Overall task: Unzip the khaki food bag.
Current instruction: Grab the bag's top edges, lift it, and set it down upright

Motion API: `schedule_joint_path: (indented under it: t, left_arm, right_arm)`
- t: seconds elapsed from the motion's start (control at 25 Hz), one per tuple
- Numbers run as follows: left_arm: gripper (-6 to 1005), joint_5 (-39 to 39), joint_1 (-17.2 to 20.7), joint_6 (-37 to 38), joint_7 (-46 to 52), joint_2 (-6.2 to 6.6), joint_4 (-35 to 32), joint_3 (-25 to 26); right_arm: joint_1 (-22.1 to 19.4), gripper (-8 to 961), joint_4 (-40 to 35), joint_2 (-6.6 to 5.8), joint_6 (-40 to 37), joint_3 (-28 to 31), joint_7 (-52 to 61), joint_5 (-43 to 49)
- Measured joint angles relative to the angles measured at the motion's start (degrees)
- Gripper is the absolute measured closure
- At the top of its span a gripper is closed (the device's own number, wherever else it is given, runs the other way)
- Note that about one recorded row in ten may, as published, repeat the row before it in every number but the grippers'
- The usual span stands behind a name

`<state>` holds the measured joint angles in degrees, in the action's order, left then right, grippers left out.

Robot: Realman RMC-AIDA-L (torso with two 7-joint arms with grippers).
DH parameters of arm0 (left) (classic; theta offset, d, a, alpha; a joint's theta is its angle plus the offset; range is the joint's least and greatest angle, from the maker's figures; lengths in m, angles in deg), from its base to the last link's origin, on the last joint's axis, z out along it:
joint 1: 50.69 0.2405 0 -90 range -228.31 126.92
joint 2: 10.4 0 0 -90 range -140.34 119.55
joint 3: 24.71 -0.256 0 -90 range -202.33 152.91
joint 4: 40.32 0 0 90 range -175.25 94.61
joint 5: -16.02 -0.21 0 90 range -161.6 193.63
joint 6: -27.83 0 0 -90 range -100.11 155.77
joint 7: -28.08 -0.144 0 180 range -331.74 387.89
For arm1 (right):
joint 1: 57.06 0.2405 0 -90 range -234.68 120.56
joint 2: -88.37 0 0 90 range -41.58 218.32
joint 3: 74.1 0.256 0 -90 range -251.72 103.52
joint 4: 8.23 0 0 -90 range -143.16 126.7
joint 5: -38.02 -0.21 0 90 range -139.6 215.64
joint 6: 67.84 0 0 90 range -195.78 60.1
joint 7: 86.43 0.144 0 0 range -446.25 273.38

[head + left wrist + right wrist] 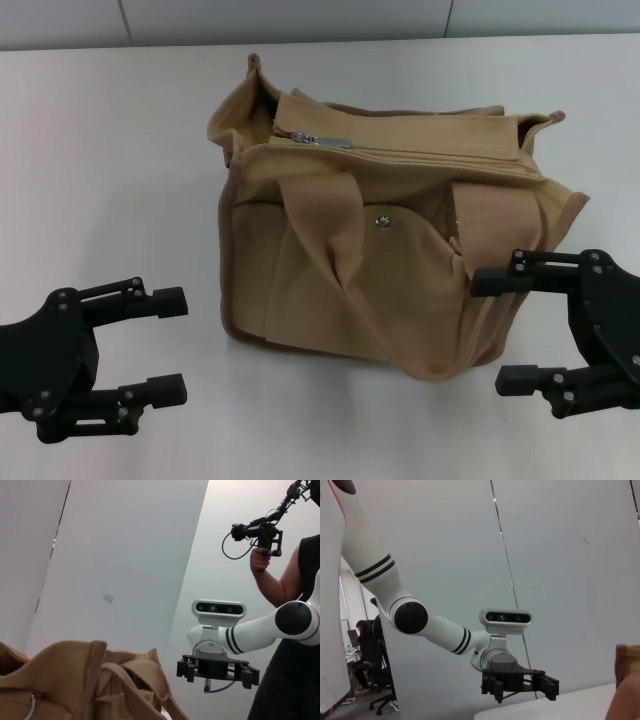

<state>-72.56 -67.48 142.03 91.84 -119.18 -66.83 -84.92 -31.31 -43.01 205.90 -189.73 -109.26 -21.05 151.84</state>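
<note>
Zipper pull (pixel 327 140) apparently at bag's (pixel 400 290) left end

A white table (pixel 110 170) carries everything; the khaki food bag (pixel 380 290) sits directly on it.

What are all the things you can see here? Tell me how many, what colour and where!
khaki food bag: one, khaki-tan, standing on the table between the two grippers, zipper closed
zipper pull: one, silver metal, on top of the bag at its left end
strap handle: one, khaki, hanging down the bag's front
snap: one, silver, on the front pocket
table: one, white, under everything
people: two, one in dark clothes, standing behind the right arm in the left wrist view, holding up a black device, the other seated at a desk in the background
left gripper: one, black, open, low at the bag's left side, not touching it
right gripper: one, black, open, at the bag's right front corner
</note>
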Motion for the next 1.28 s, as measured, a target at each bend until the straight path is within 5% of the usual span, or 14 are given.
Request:
schedule_joint_path:
  t: [0.6,0.92,1.28]
  left_arm:
    - [214,0.3,0.2,-1.3,0.1,-0.52,0.3,1.9]
    - [235,-0.1,1.2,-11.1,-0.1,-3.77,0.3,9.0]
    - [297,0.1,-1.8,-19.6,-2.6,-9.44,0.0,10.4]
  right_arm:
    - [-0.4,160,0.0,0.07,-0.7,0.6,0.3,-0.5]
    - [-0.7,162,1.1,0.07,-0.7,1.7,0.2,-0.7]
    - [-0.7,163,2.2,0.18,-0.8,2.2,0.0,-0.7]
